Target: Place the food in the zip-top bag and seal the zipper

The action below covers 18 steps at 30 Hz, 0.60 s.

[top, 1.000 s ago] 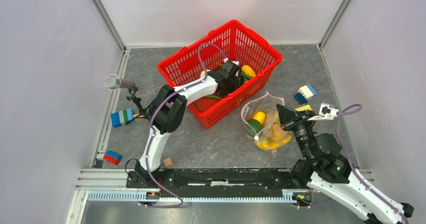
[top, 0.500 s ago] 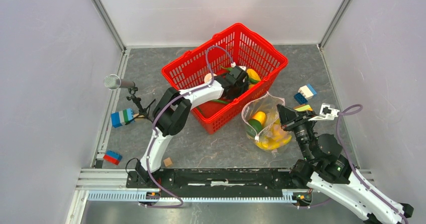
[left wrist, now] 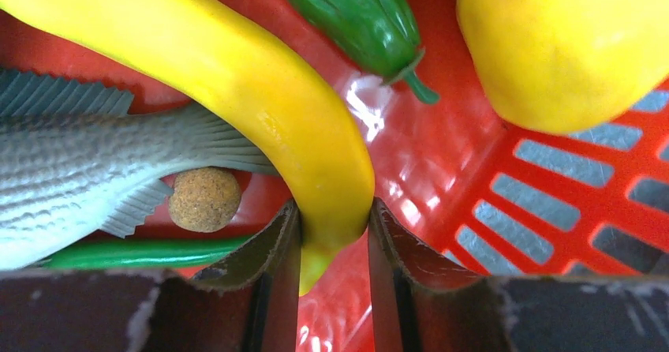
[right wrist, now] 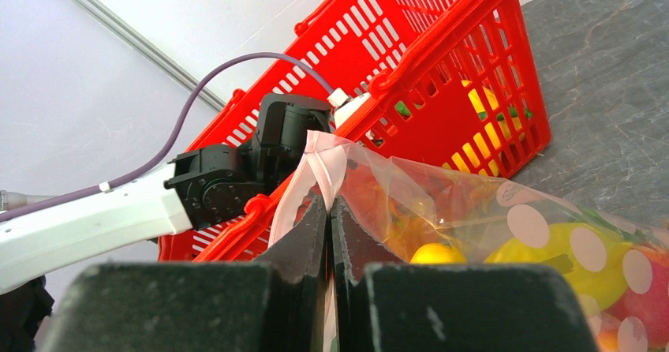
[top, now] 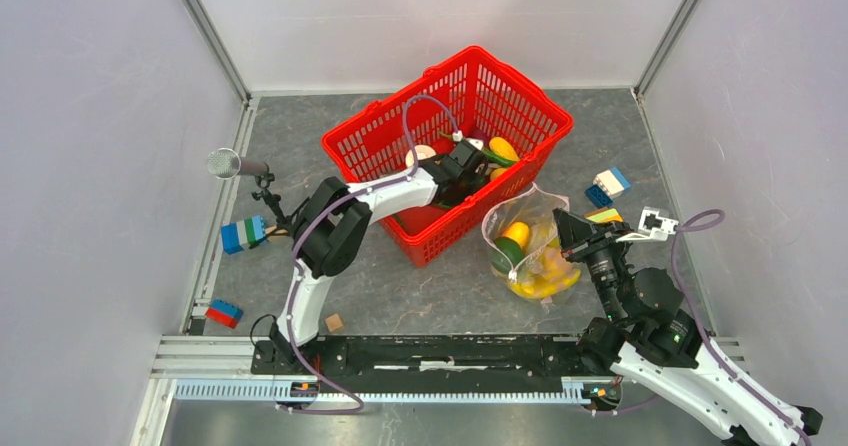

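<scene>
White walls point(top: 440, 16) enclose a grey marbled table point(top: 420, 286). The red basket point(top: 370, 141) sits at upper centre. Inside it, the left gripper point(left wrist: 333, 210) pinches a yellow banana point(left wrist: 237, 68) by its tip, beside a grey fish point(left wrist: 79, 162). The basket's wall stands between this banana and the zip-top bag point(top: 530, 251), right of centre. The bag holds food point(top: 516, 236), and the right gripper point(right wrist: 329, 202) clamps its zipper point(right wrist: 323, 162). Bricks point(top: 243, 234) and 1 wooden cube point(top: 334, 322) lie at the left.

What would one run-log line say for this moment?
left end effector: grips banana tip in red basket | right end effector: pinches zip-top bag edge | food: some bagged
</scene>
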Tool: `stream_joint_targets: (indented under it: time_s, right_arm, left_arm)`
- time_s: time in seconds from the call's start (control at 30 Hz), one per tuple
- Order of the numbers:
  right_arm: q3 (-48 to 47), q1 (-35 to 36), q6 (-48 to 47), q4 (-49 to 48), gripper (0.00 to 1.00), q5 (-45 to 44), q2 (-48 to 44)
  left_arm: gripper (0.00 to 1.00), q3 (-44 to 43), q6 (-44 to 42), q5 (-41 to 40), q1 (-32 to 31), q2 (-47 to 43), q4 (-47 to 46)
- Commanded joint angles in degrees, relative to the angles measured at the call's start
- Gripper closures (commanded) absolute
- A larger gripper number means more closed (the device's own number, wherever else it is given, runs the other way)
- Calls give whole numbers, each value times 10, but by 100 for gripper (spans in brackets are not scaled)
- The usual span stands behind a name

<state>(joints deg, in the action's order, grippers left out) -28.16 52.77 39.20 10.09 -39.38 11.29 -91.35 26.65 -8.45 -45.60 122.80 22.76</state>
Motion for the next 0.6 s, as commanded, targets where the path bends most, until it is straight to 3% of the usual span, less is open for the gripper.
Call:
stream_joint_targets:
  time_s: [0.0,0.57]
  right_arm:
    - [-18,2,4,-4,93,-12,-6]
    - [-14,2,10,-13,93,4,0]
  left_arm:
    - [81,9,-43,33,3,-72,11]
    - [73,119,-138,153,13,-327,-22]
